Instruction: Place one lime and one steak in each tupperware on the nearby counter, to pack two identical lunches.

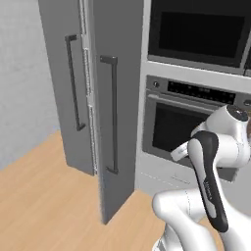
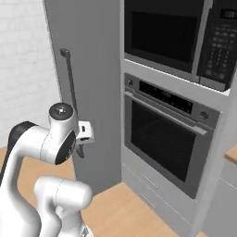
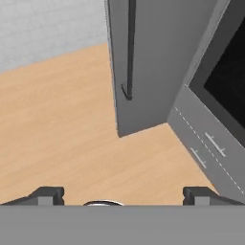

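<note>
So from where I'm driving this, the end effector (image 3: 122, 194) is spread wide open with nothing between its tips. The hand view has the two dark fingertips (image 3: 48, 195) far apart at the bottom, pointed down at the wooden floor (image 3: 62, 134).

I'm using the fridge (image 1: 93, 98) as my landmark. The left base view gives me two fridge doors with two long dark handles (image 1: 113, 115), and the nearer door stands ajar, swung out over the floor. The right base view has just one handle and a flat grey fridge side. It does add the microwave (image 2: 185, 37) with its button panel, up and to the right of the fridge.

The wall oven (image 2: 166, 139) sits right of the fridge in both base views, one oven with a dark glass door. In the hand view I get the bottom corner of the open fridge door, plus the two grey drawers (image 3: 201, 143) under the oven, each with one small light handle.

Limes, steaks, tupperware: I can't tell where they are from these frames.
</note>
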